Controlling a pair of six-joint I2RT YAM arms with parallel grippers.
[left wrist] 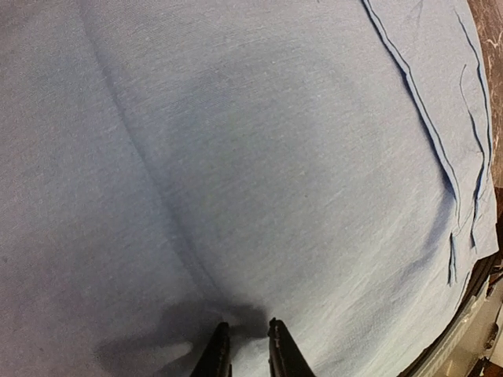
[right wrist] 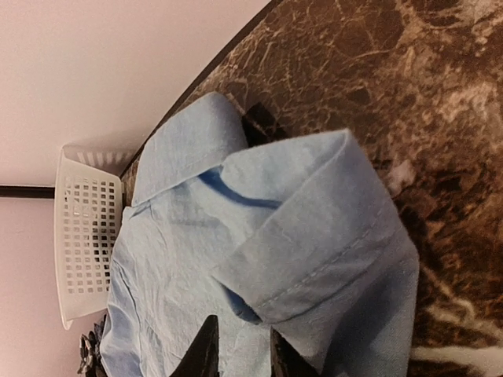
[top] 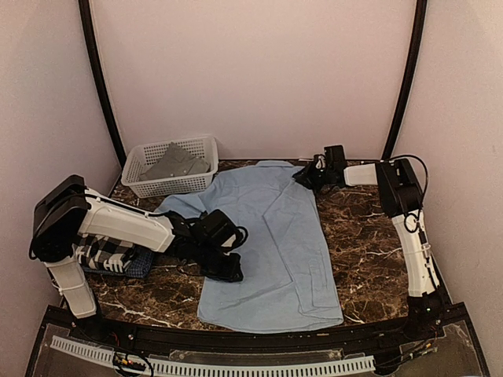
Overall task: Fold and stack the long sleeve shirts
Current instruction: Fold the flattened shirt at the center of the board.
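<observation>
While light blue shirt [top: 275, 243] lies spread on brown marble table [top: 369, 236], collar far, hem near, both arms reach to it. At shirt's left edge, left gripper [left wrist: 245, 334] sits low over cloth. Tips close, thin gap. Can't tell if it pinches. At bunched, folded right shoulder, right gripper [right wrist: 240, 338] has cloth showing between tips. Can't tell if held. Grey shirt [top: 179, 161] in white basket [top: 169, 187], far left. Black-and-white checked shirt [top: 106, 253] under left arm, in dark blue basket.
</observation>
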